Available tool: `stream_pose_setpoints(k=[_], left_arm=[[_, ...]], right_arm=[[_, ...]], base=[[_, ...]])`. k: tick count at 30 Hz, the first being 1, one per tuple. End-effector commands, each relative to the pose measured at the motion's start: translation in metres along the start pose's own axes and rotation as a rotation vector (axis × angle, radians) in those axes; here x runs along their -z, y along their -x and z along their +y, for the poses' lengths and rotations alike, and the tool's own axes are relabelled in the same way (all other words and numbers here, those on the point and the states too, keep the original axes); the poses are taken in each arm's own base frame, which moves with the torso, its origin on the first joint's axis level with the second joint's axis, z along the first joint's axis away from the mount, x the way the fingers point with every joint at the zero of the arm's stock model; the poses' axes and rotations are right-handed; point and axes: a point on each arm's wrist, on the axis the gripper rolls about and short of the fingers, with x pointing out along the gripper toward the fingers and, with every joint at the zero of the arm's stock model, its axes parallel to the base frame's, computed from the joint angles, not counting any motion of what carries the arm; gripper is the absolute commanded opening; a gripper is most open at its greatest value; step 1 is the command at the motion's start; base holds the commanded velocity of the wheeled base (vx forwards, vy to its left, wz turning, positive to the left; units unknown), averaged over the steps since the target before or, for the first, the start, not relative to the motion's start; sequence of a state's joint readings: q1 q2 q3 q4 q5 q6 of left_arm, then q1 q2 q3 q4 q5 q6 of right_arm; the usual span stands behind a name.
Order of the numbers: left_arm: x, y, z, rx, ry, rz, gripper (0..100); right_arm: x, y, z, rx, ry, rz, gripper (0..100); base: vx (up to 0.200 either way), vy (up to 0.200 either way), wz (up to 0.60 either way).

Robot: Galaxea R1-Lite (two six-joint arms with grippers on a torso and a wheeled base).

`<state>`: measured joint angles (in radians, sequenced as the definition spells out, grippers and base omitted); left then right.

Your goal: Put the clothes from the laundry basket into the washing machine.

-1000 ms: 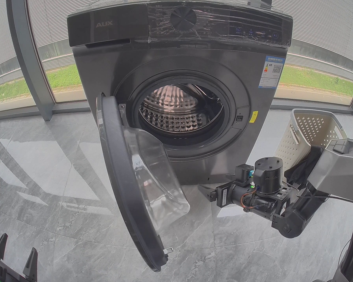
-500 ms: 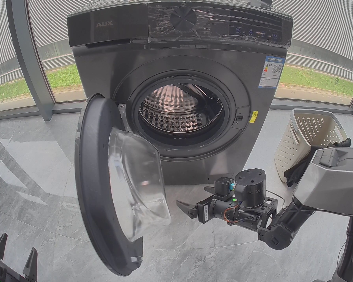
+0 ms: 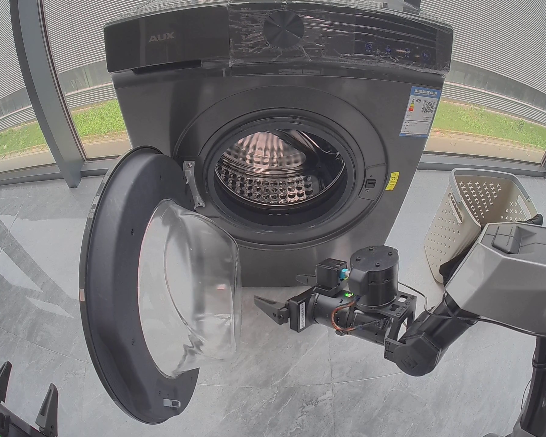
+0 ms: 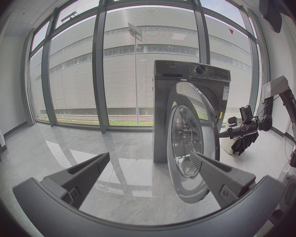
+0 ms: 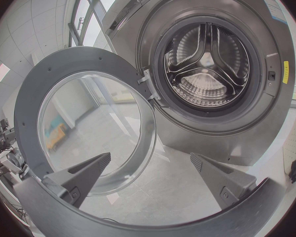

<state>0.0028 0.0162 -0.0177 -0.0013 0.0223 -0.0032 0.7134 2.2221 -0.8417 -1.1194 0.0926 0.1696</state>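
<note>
Between door (image 3: 112, 286) and laundry basket (image 3: 467, 204), right gripper (image 3: 266, 308), jaws apart.

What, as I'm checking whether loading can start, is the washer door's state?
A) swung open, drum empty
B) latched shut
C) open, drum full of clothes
A: the door hangs wide open beside the washing machine, and the drum shows only bare metal.

one washing machine (image 3: 164, 110), one door (image 3: 109, 274), one laundry basket (image 3: 485, 195)
</note>
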Motion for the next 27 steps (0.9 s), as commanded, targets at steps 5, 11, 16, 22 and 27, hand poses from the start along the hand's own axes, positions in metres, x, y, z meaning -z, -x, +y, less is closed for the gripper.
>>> stream_pose_setpoints(k=[5, 11, 16, 22, 27], left_arm=[[0.005, 0.0, 0.0, -0.003, 0.0, 0.001, 100], [0.005, 0.0, 0.0, -0.003, 0.0, 0.001, 100], [0.005, 0.0, 0.0, -0.003, 0.0, 0.001, 100], [0.005, 0.0, 0.0, -0.001, 0.0, 0.0, 100], [0.005, 0.0, 0.0, -0.001, 0.0, 0.001, 100]], right_arm=[[-0.006, -0.028, -0.004, -0.003, -0.001, -0.02, 100], [0.003, -0.042, 0.006, -0.029, 0.005, -0.006, 100], [0.008, -0.061, 0.018, -0.052, 0.01, -0.027, 100], [0.005, -0.075, 0.026, -0.059, 0.007, -0.057, 100], [-0.005, -0.075, 0.021, -0.049, -0.018, -0.079, 100]], base=[[-0.16, 0.0, 0.0], [0.0, 0.0, 0.0], [0.0, 0.0, 0.0], [0.0, 0.0, 0.0], [0.0, 0.0, 0.0]])
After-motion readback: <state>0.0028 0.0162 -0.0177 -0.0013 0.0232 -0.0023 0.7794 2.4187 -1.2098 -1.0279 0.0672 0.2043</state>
